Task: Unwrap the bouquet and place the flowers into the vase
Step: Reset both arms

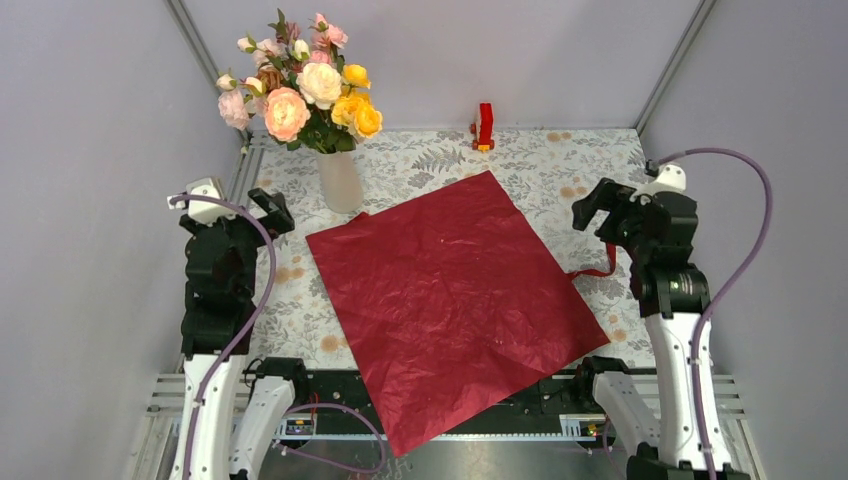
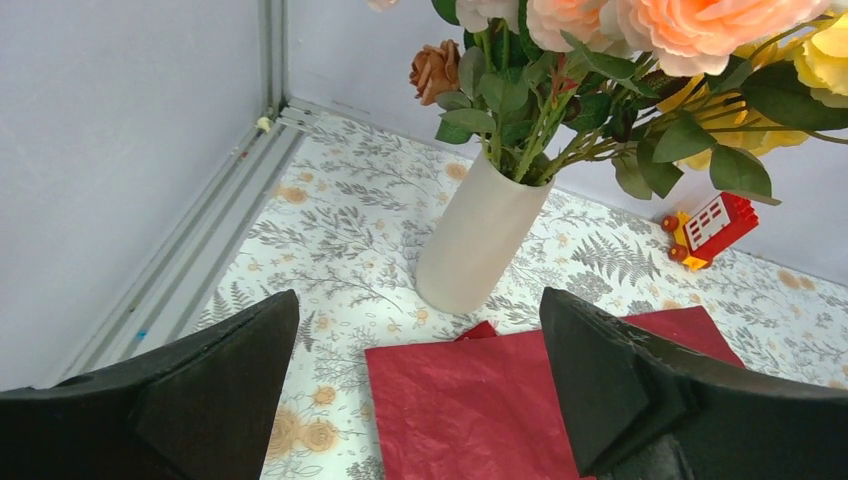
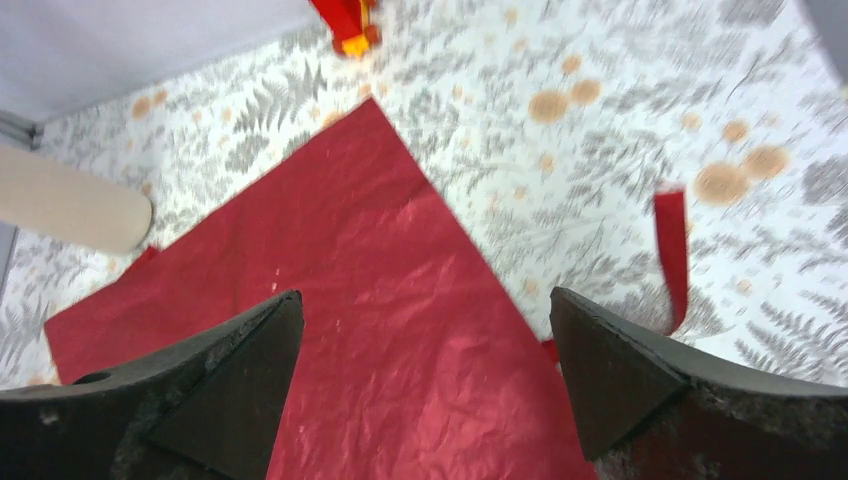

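Flowers [image 1: 305,90] stand in the vase [image 1: 340,182]; left hand [image 1: 271,208] and right hand [image 1: 598,205] gape, empty.

Bright, soft, even light falls from above; the pale walls [image 1: 90,120] behind the vase [image 1: 340,180] are evenly lit. Shadows on the bench [image 1: 560,160] around the vase are weak and soft-edged. In front of the vase the red wrapping paper [image 1: 455,300] gives a mild sheen along its creases, strongest in the right wrist view. The overhead view is sharp throughout. In both wrist views the black fingers [image 2: 620,390] near the lens look soft, and the right wrist view is slightly blurred overall, the vase skewed at that view's left edge
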